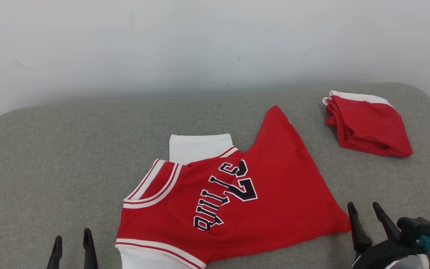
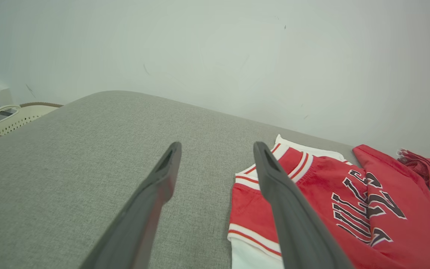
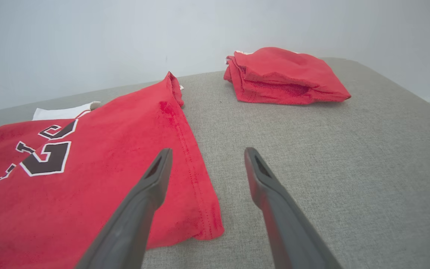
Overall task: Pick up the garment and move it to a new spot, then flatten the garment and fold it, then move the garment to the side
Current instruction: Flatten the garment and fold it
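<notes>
Garment (image 1: 274, 194): lying spread, lettering up, mid-worktop (image 1: 69, 149), collar end rumpled. Sitting well apart at far right: folded red cloth (image 1: 368, 127). Hovering just beside hem corner: right claw (image 1: 363, 204), gaping, empty. Hovering near collar end: left claw (image 1: 72, 234), likewise gaping.

The jersey (image 1: 282, 194) is soft, matt red cloth with a faint nap. The table (image 1: 50, 157) is covered in coarse grey woven fabric. The left end effector (image 2: 217, 147) and right end effector (image 3: 208, 151) look like matt dark plastic.
</notes>
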